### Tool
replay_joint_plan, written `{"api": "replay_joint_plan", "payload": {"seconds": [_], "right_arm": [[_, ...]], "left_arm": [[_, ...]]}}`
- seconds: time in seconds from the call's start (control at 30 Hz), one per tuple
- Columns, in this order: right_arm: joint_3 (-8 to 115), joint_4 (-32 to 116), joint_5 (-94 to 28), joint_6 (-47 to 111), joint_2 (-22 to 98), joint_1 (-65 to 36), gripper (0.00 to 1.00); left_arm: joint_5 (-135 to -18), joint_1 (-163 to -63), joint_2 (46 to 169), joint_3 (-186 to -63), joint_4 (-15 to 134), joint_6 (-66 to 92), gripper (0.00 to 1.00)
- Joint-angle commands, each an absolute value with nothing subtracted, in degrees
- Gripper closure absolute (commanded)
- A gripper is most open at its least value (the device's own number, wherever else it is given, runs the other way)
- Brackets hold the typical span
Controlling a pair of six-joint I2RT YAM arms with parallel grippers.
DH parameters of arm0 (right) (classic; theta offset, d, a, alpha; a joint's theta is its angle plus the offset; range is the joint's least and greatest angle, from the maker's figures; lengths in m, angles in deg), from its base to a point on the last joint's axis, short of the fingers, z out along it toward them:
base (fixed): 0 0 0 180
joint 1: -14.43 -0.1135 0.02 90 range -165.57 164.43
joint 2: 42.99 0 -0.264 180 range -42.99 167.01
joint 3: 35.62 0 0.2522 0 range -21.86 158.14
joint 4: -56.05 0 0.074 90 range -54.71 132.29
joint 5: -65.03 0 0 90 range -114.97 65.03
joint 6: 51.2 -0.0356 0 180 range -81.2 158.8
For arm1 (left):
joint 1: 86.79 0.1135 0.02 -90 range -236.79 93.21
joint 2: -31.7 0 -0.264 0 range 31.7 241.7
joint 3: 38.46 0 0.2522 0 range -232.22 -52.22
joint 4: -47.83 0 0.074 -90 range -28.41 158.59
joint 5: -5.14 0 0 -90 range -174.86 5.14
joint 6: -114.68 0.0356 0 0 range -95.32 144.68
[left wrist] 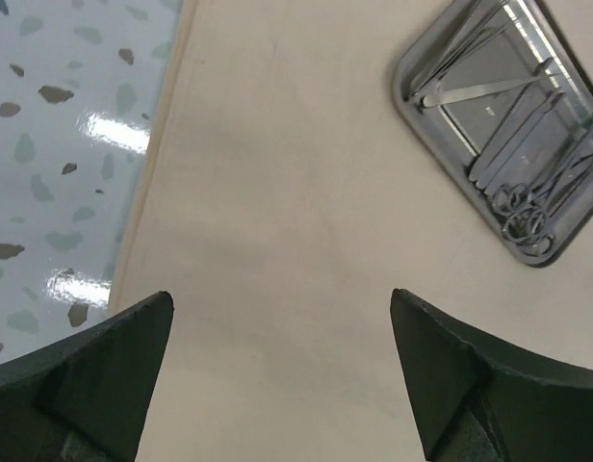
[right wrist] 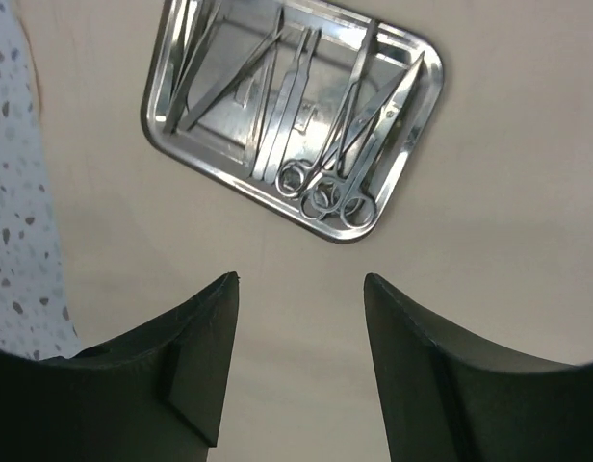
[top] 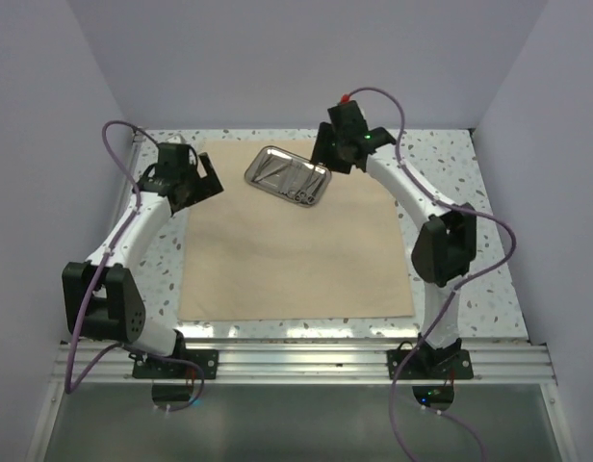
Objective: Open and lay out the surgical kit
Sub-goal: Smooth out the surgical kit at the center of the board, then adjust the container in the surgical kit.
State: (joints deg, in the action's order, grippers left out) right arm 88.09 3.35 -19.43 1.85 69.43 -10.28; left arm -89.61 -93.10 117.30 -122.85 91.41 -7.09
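The beige cloth wrap (top: 296, 241) lies spread flat on the table. The shiny steel tray (top: 288, 176) sits on its far part, holding several slim silver instruments. The right wrist view shows the tray (right wrist: 181, 135) with tweezers (right wrist: 229, 82) and ring-handled scissors and forceps (right wrist: 359, 125) inside. It also shows in the left wrist view (left wrist: 422, 120). My left gripper (left wrist: 282, 298) is open and empty over the cloth's far left part (left wrist: 277, 192). My right gripper (right wrist: 299, 279) is open and empty above the cloth, just right of the tray.
The speckled table top (top: 489, 192) shows around the cloth, and at its left edge in the left wrist view (left wrist: 56, 144). Pale walls close in the back and sides. An aluminium rail (top: 306, 361) runs along the near edge.
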Motion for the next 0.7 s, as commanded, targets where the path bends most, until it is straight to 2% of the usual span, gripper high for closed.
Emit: {"api": "replay_joint_plan", "payload": {"seconds": [0.0, 0.27, 0.43, 0.67], "right_arm": [[93.4, -2.2, -21.7, 1.8, 76.5, -13.0, 0.42], [122.0, -13.5, -23.3, 2.6, 97.9, -20.6, 0.4], [118.4, -9.2, -23.1, -1.3, 99.7, -21.1, 0.42], [121.0, -9.3, -22.5, 0.9, 103.5, -21.3, 0.43]], "left_arm": [[-90.6, -91.6, 116.3, -118.5, 89.6, -4.8, 0.02], [-87.1, -91.6, 120.3, -114.8, 91.5, -4.9, 0.09], [-87.3, -91.6, 119.2, -108.8, 90.3, -5.9, 0.12], [-87.5, -91.6, 119.7, -106.2, 90.1, -6.8, 0.16]]}}
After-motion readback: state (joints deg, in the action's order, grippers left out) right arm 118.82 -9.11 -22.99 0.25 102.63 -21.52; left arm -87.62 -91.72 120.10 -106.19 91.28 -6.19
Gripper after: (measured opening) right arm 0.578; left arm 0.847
